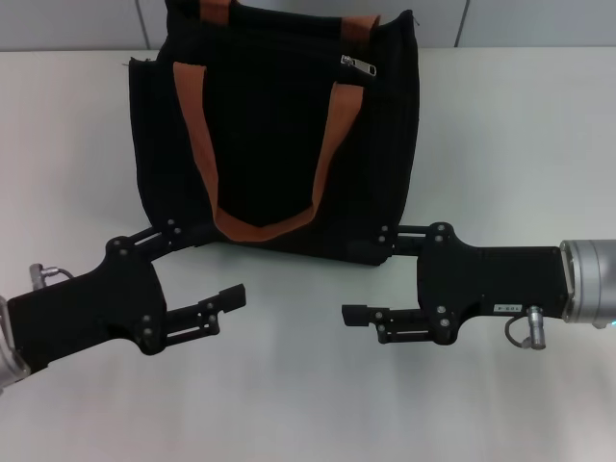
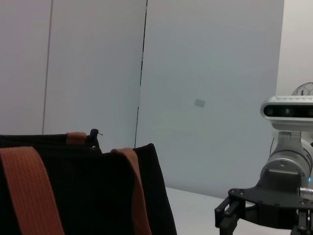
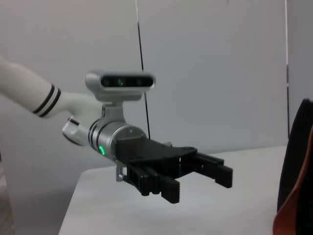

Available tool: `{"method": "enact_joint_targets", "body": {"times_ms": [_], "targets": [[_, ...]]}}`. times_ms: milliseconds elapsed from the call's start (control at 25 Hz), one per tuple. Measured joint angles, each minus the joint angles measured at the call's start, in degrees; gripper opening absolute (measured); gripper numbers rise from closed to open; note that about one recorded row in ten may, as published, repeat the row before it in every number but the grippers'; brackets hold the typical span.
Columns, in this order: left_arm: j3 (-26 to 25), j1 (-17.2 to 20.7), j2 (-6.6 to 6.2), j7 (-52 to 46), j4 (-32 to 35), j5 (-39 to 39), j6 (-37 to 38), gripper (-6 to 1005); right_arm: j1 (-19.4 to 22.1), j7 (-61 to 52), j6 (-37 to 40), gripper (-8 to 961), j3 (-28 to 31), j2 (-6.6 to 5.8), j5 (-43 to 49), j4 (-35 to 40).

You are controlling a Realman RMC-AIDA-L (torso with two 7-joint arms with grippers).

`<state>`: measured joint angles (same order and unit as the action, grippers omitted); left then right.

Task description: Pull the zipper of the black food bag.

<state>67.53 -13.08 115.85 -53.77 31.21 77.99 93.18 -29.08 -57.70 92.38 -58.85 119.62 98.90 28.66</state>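
Note:
The black food bag [image 1: 279, 125] stands at the back middle of the white table, its orange-brown handles [image 1: 265, 229] hanging down its front. The silver zipper [image 1: 359, 65] lies on the bag's top, toward its right end. My left gripper [image 1: 221, 262] is open and empty, low in front of the bag's left corner. My right gripper [image 1: 366, 277] is open and empty in front of the bag's right corner. The two face each other. The left wrist view shows the bag [image 2: 98, 196] close by. The right wrist view shows the open left gripper [image 3: 195, 183] and the bag's edge [image 3: 298, 161].
The white table [image 1: 520, 144] stretches to both sides of the bag and in front of the grippers. A grey panelled wall [image 2: 205, 73] stands behind the table. Part of the right arm's wrist [image 2: 286, 171] shows in the left wrist view.

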Motion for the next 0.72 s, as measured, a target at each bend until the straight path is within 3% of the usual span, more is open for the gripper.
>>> {"method": "enact_joint_targets", "body": {"times_ms": [720], "targets": [[0.0, 0.0, 0.69, 0.4, -0.2, 0.2, -0.2, 802, -1.0, 0.9, -0.9, 699, 0.5, 0.0, -0.8, -1.8]]}}
